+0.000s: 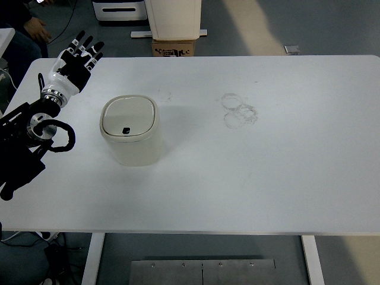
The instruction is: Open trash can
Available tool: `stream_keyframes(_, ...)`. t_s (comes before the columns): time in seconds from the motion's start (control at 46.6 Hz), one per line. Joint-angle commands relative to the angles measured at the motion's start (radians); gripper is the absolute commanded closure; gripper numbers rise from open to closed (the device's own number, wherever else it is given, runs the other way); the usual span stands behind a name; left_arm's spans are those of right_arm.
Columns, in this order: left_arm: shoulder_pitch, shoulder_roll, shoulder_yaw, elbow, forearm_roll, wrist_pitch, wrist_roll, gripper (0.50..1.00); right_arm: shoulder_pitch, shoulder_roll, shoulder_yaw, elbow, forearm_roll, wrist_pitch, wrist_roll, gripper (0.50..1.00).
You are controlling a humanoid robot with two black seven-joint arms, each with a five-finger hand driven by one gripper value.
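Note:
A small cream trash can [130, 130] stands upright on the white table [255, 166], left of the middle. Its lid [129, 116] lies flat and closed, with a small dark button near its front edge. My left hand [77, 59] hovers over the table's far left corner, behind and to the left of the can, a clear gap apart from it. Its black-tipped fingers are stretched out and spread, holding nothing. The black forearm enters from the left edge. No right arm shows.
Faint ring marks [238, 110] stain the table right of the can. Beyond the far edge stand a cardboard box [174, 47] and white equipment [175, 18]. A person's hand [37, 27] shows at the top left corner.

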Motion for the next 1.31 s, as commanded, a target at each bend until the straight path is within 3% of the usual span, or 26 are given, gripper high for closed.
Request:
stream_keyframes(0.0, -0.001, 0.014, 0.002, -0.022, 0.000, 0.000, 0.000, 0.500, 0.000, 0.000, 0.000, 0.000, 0.000, 0.000, 0.000, 0.509)
stream_keyframes(0.322, -0.003, 0.111, 0.002, -0.160, 0.000, 0.021, 0.030, 0.500, 0.000, 0.000, 0.000, 0.000, 0.000, 0.000, 0.000, 0.509)
stream_keyframes(0.58, -0.032, 0.240, 0.041, -0.356, 0.005, 0.058, 0.074, 0.500, 0.000, 0.000, 0.000, 0.000, 0.000, 0.000, 0.000, 0.509)
stream_keyframes(0.794, -0.161, 0.350, 0.163, -0.425, 0.006, 0.051, 0.083, 0.500, 0.000, 0.000, 0.000, 0.000, 0.000, 0.000, 0.000, 0.509)
stream_keyframes(0.966, -0.269, 0.431, 0.277, -0.542, 0.023, 0.046, 0.171, 0.500, 0.000, 0.000, 0.000, 0.000, 0.000, 0.000, 0.000, 0.509)
stream_keyframes(1.095, -0.343, 0.470, 0.355, -0.625, 0.106, 0.038, 0.185, 0.500, 0.000, 0.000, 0.000, 0.000, 0.000, 0.000, 0.000, 0.509)
stream_keyframes(1.288, -0.490, 0.528, 0.507, -0.698, 0.179, -0.044, 0.189, 0.500, 0.000, 0.000, 0.000, 0.000, 0.000, 0.000, 0.000, 0.509)
